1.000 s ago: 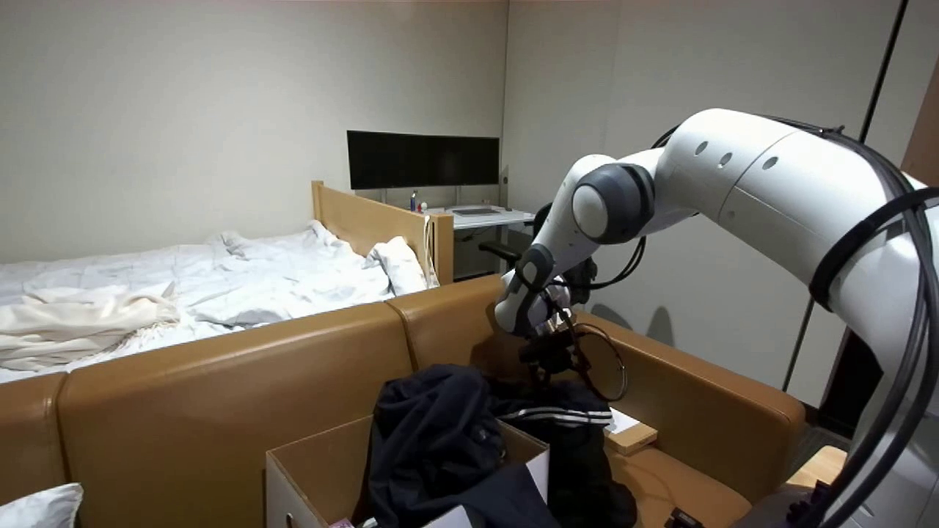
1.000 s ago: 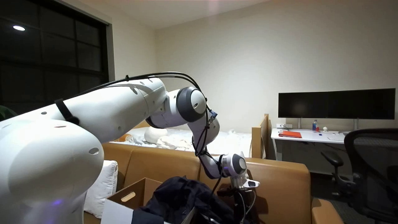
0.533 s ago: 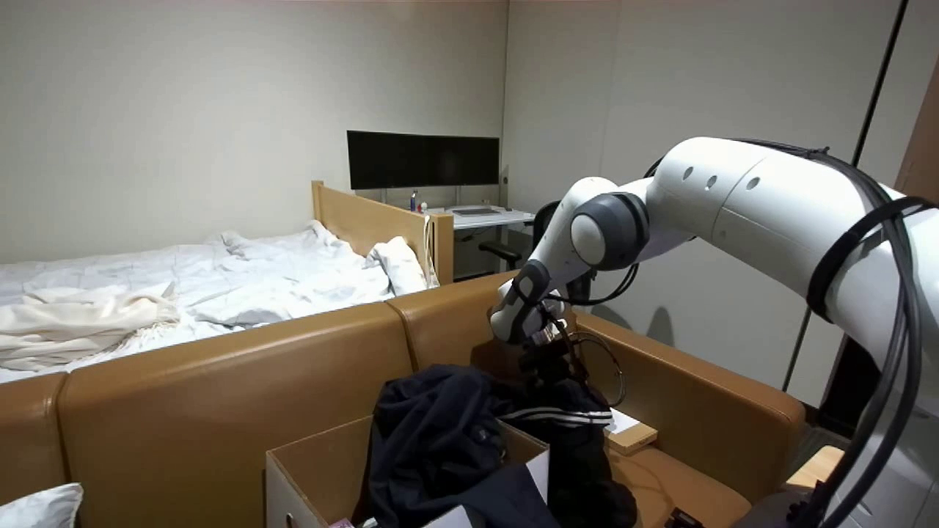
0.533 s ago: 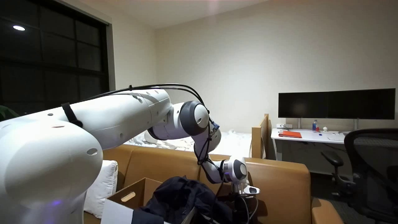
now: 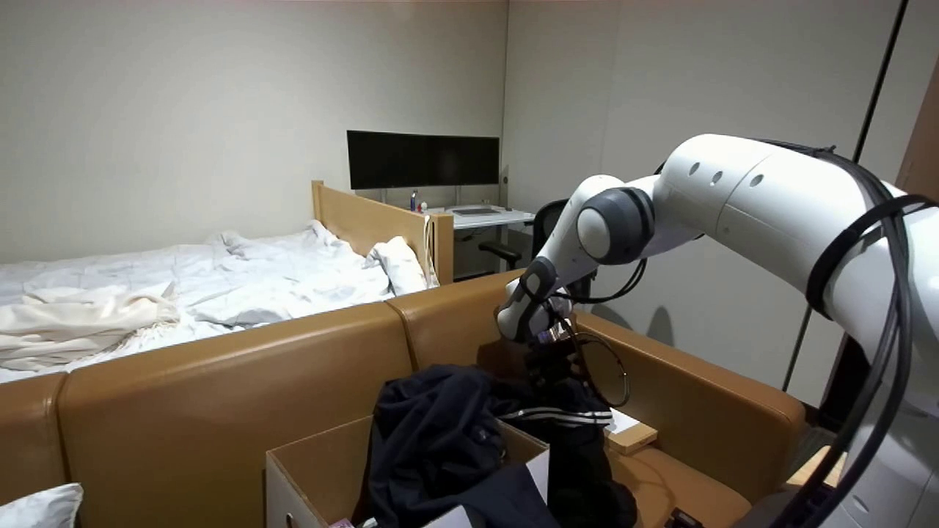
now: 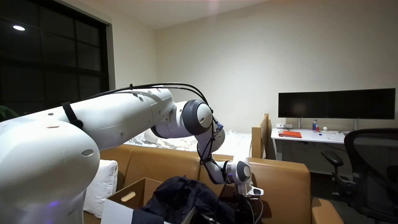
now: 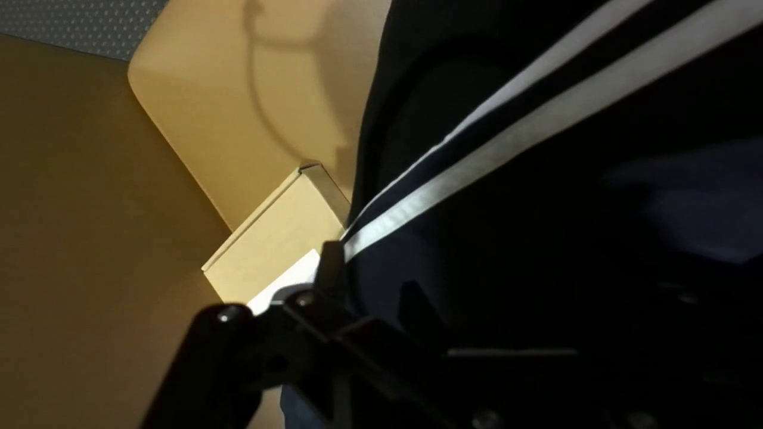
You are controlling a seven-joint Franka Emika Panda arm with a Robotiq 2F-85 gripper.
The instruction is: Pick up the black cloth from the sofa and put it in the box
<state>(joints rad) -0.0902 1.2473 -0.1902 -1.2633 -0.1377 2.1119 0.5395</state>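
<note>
A black cloth (image 5: 583,469) with two white stripes lies on the tan-brown sofa (image 5: 242,396) beside the cardboard box (image 5: 334,455). Dark navy fabric (image 5: 433,447) is heaped over the box and hangs across its front wall; whether it joins the striped part, I cannot tell. My gripper (image 5: 549,375) points down at the striped part, very near or touching it. In the wrist view the cloth (image 7: 465,77) fills the right side. The left finger (image 7: 329,274) of my gripper (image 7: 506,256) stands far out at the cloth's edge; the opposite finger is lost in the dark. No fabric looks pinched.
A small flat carton (image 5: 632,438) with white paper rests on the seat near the sofa's arm (image 5: 682,381). The sofa back (image 6: 164,161) rises right behind my wrist. Cables loop beside the gripper. A white pillow (image 6: 102,189) sits left of the box in an exterior view.
The arm has come down, bringing my gripper closer to the striped cloth, then shifted slightly sideways. Cloth and box have stayed as they were.
</note>
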